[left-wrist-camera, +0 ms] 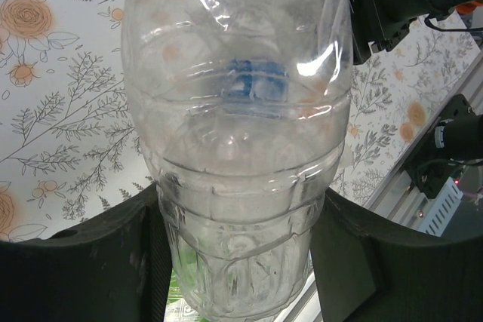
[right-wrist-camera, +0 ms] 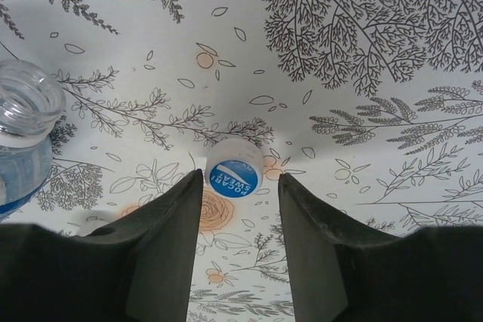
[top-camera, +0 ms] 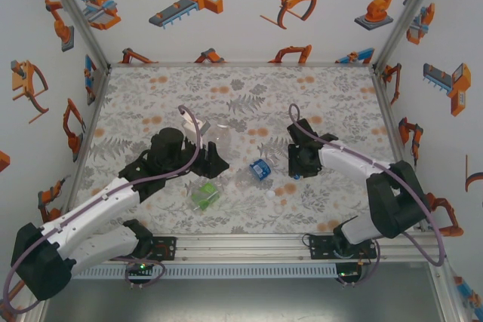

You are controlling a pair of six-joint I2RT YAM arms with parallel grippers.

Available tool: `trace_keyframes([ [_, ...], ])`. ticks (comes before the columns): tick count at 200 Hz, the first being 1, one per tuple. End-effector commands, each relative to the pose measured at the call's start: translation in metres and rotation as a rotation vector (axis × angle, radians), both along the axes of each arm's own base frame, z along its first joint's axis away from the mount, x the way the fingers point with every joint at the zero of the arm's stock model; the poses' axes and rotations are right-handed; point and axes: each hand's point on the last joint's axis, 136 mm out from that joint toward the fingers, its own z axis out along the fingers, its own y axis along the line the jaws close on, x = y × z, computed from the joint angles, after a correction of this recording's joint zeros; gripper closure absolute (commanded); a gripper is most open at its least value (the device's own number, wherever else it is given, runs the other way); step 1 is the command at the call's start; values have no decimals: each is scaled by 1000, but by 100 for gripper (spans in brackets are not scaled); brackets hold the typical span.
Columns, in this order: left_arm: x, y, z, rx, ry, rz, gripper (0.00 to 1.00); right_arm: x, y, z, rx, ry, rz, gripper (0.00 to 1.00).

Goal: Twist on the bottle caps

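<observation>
left gripper [left-wrist-camera: 240, 262]: clamped on the clear bottle [left-wrist-camera: 238, 111], one finger [left-wrist-camera: 98, 262] on each side of its ribbed body
clear bottle: sticks out past the fingers toward the far side of the table [top-camera: 332, 96], left of centre; can't tell whether it touches the surface
right gripper [right-wrist-camera: 240, 186]: jaws apart, low over the table right of centre, straddling the blue-topped cap [right-wrist-camera: 234, 173]
blue-topped cap: flat on the table, printed side up, between the two fingertips; just beside one finger [right-wrist-camera: 177, 239], visible gap to the other; not gripped
blue-label bottle [top-camera: 259, 170]: on its side mid-table, between the two grippers; neck open, seen at the left edge of the right wrist view
green-label bottle [top-camera: 204, 195]: on the table just nearside of the left gripper, apart from it
white cap [top-camera: 269, 194]: loose on the table, near the blue-label bottle, on its near side
</observation>
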Motion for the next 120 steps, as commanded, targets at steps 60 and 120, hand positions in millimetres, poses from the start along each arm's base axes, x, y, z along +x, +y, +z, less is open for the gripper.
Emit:
trace_keyframes([
  [60,0,3,8,-22,-29,16,89,8,5,1,-25,-24,4,59],
  [120,0,5,9,-21,-35,23,89,8,7,0,-20,-24,5,62],
])
